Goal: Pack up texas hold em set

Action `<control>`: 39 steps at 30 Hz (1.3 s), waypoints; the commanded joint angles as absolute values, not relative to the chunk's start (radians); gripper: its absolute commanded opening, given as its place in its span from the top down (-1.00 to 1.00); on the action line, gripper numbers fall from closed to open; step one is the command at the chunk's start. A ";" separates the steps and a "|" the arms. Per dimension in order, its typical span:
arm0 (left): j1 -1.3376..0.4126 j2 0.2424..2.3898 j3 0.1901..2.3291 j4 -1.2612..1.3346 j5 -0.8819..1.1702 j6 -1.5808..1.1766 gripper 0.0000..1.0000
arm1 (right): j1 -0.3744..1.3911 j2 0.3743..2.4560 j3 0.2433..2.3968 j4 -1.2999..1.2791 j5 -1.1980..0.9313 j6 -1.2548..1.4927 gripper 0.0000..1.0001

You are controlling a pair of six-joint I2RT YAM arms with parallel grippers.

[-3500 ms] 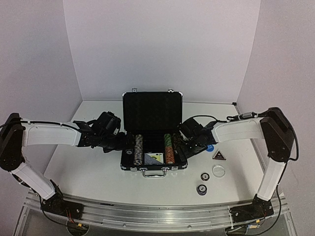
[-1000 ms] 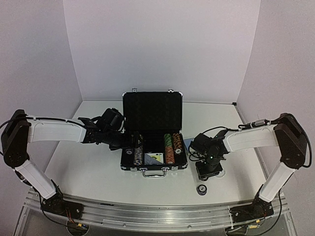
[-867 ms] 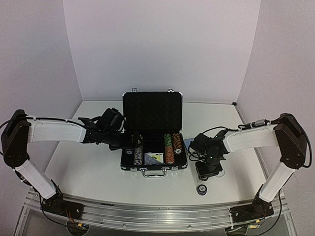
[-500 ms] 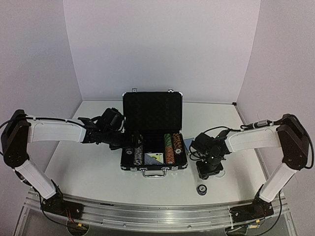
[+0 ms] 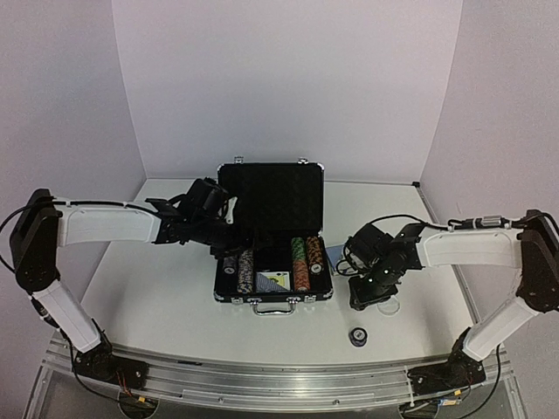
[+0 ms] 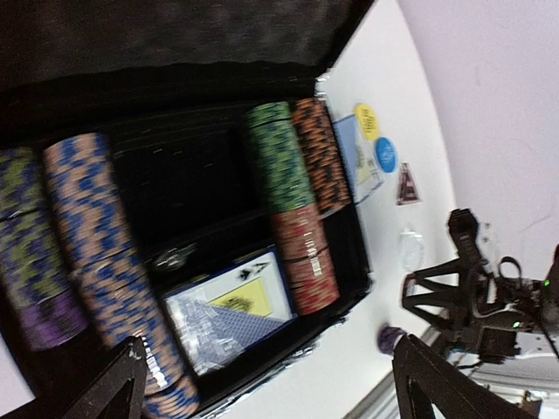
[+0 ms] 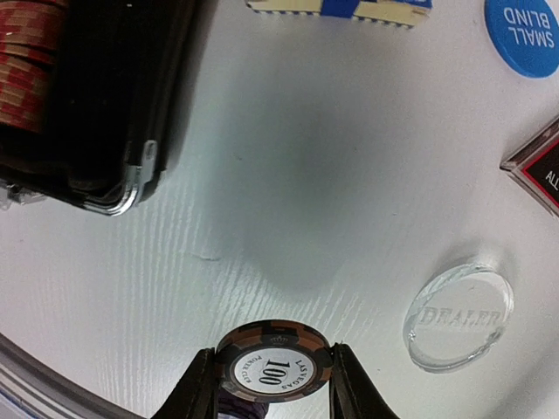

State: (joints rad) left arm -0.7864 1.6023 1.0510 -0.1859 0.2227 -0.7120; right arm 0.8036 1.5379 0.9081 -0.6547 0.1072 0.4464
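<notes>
Clamped by its rim between the fingers (image 7: 196,390) of the right gripper (image 7: 273,384), a brown-and-black poker chip (image 7: 274,367) marked 100 faces the wrist camera. Whether it has cleared the table (image 7: 332,175) cannot be told. Just right of it lies the clear dealer disc (image 7: 460,314). The dark triangular button (image 7: 537,166), the blue disc (image 7: 524,24) and a loose card deck (image 7: 341,7) lie farther off, all on the table right of the open briefcase (image 5: 272,196).

A second ago this gripper was at the same spot by the clear disc; since then the arm's elbow has swung out to the right. Three and a half seconds ago two chip piles stood on the near table, and now only the nearer pile (image 5: 356,336) shows there.

The left gripper (image 6: 266,349) hangs with its jaws spread wide and holds nothing. It is over the left half of the case, above the blue-and-pink chip row (image 6: 96,227) and the boxed deck (image 6: 231,310). Over the last second it has shifted right from the case's left edge.

Green chips (image 6: 278,157), orange chips (image 6: 319,157) and red chips (image 6: 301,262) fill the case's right side. The yellow disc (image 6: 366,120) lies outside the case, just beside the blue one.
</notes>
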 commanded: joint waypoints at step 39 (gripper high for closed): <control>-0.956 2.190 1.399 0.310 1.197 -1.196 -0.12 | 0.944 1.464 1.125 -0.701 -0.037 0.117 0.72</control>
